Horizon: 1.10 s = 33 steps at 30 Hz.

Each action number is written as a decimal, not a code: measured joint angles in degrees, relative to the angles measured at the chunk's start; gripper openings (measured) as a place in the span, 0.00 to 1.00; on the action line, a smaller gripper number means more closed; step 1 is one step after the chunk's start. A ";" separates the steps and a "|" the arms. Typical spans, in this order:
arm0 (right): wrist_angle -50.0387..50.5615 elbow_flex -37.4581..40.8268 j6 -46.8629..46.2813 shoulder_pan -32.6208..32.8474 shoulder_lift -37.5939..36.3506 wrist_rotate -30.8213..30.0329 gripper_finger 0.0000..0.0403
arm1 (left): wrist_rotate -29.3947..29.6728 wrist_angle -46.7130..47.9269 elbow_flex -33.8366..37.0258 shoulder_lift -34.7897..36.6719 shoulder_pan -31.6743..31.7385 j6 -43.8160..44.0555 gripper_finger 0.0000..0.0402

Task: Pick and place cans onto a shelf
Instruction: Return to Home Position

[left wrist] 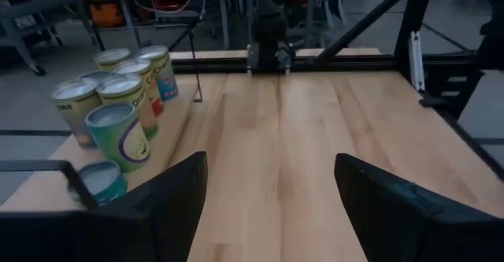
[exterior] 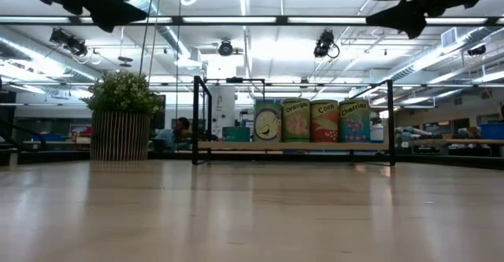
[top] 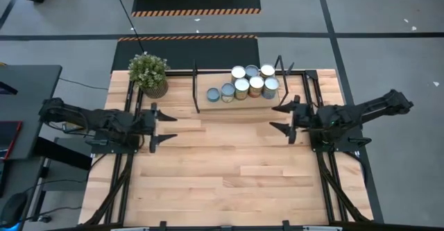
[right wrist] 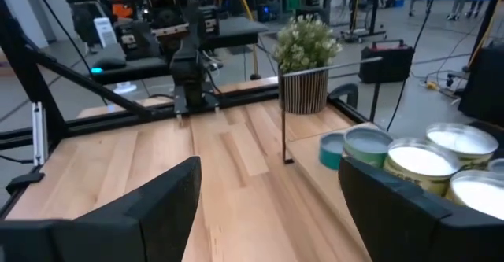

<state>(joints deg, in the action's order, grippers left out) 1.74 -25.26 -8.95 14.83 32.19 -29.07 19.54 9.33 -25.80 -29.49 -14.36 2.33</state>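
Several cans [top: 248,82] stand upright in a cluster on the shelf [top: 208,105], a light-wood board with thin black posts at the table's far middle. They also show in the low view [exterior: 311,120], the left wrist view [left wrist: 118,105] and the right wrist view [right wrist: 429,160]. A shorter blue-topped can [top: 213,94] stands at the cluster's left end. My left gripper [top: 166,128] is open and empty above the table, left of the shelf's near edge. My right gripper [top: 281,117] is open and empty at the shelf's near right corner. The two grippers face each other.
A potted green plant [top: 149,73] stands at the table's far left, next to the shelf's left posts [top: 196,85]. Bare plank tabletop [top: 229,168] lies between the two grippers and toward the near edge. Black frame rails [top: 326,182] run along the table's sides.
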 joint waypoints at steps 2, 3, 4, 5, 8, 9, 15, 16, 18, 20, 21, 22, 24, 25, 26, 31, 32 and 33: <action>1.04 0.00 0.97 -0.02 -1.89 -0.03 0.76 | 1.36 1.86 0.00 1.15 -0.65 0.22 0.70; 1.96 0.00 1.35 -0.02 -2.85 -0.01 0.76 | 1.93 1.94 0.35 1.24 -0.94 0.31 0.70; 2.94 0.00 1.48 0.00 -3.74 -0.01 0.76 | 2.35 0.74 1.38 1.27 -1.21 0.62 0.70; 3.55 0.00 1.52 0.00 -4.57 -0.01 0.76 | 2.46 -0.67 2.86 1.45 -1.41 0.83 0.70; 5.47 0.00 1.64 0.00 -7.01 -0.43 0.76 | 2.30 -6.68 9.10 1.79 -2.07 2.56 0.70; 5.76 0.00 1.64 0.00 -7.62 -1.04 0.76 | 2.24 -9.29 11.26 1.91 -2.23 3.10 0.70; 7.28 0.15 2.32 -0.02 -10.38 -1.75 0.76 | 2.57 -21.15 19.19 5.38 -1.01 1.02 0.70; 6.62 0.55 2.66 -0.02 -10.87 -2.14 0.76 | 2.65 -21.69 19.80 6.34 -0.39 0.22 0.70; 4.85 2.15 3.48 -0.10 -12.17 -3.55 0.76 | 2.37 -21.94 20.67 8.57 1.09 -1.13 0.70; 1.57 4.49 4.33 -0.61 -13.60 -4.53 0.76 | 1.14 -21.86 21.52 10.97 2.97 -2.07 0.68; 0.36 5.76 4.61 -1.04 -14.50 -4.53 0.76 | 0.76 -21.39 21.86 12.09 4.05 -2.81 0.68; -0.62 6.93 4.64 -1.51 -15.31 -4.52 0.76 | 0.46 -21.19 22.20 13.15 5.11 -3.31 0.67; -1.32 9.19 4.00 -2.44 -17.04 -4.40 0.76 | -0.06 -20.89 22.93 15.19 7.16 -4.17 0.65; -1.27 10.20 3.41 -2.84 -17.92 -4.23 0.76 | -0.53 -21.16 23.24 16.04 8.06 -4.31 0.64; -1.28 11.09 2.89 -3.13 -18.83 -4.06 0.76 | -1.01 -21.39 23.53 16.85 8.88 -4.37 0.63; -1.21 14.90 2.03 -3.45 -23.91 -3.86 0.76 | -1.72 -20.64 25.29 19.96 11.61 -4.61 0.57; -1.22 15.52 2.01 -3.45 -24.96 -3.86 0.76 | -1.76 -19.57 25.29 20.31 11.85 -4.49 0.56; -1.22 16.14 2.03 -3.45 -26.05 -3.86 0.76 | -1.78 -19.17 25.29 20.49 11.97 -4.32 0.55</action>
<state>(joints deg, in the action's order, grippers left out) 0.51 -9.12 -6.92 11.38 6.14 -32.93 17.77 -9.85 -0.51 -9.00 -2.38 -2.00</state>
